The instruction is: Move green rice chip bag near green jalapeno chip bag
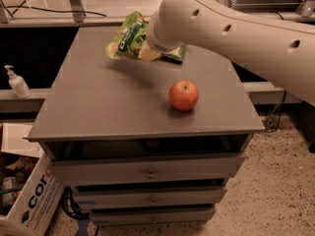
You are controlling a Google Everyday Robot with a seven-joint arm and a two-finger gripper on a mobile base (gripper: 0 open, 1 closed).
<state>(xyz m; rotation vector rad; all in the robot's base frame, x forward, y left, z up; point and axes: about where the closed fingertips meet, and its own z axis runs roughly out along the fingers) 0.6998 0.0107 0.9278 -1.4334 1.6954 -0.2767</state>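
The green rice chip bag point(125, 37), light green and puffy with a dark oval logo, hangs tilted above the far part of the grey cabinet top point(113, 102) and casts a shadow beneath it. My gripper point(146, 53) is mostly hidden under the big white wrist and is shut on the bag's right end. The green jalapeno chip bag point(176, 54), dark green and flat, lies on the top just right of the gripper, and the arm covers most of it. The two bags are almost touching.
A red apple point(184, 95) sits right of the top's middle, in front of the bags. A soap dispenser point(17, 82) stands on a ledge to the left. A cardboard box point(29, 200) is on the floor at lower left. Drawers point(150, 171) are below.
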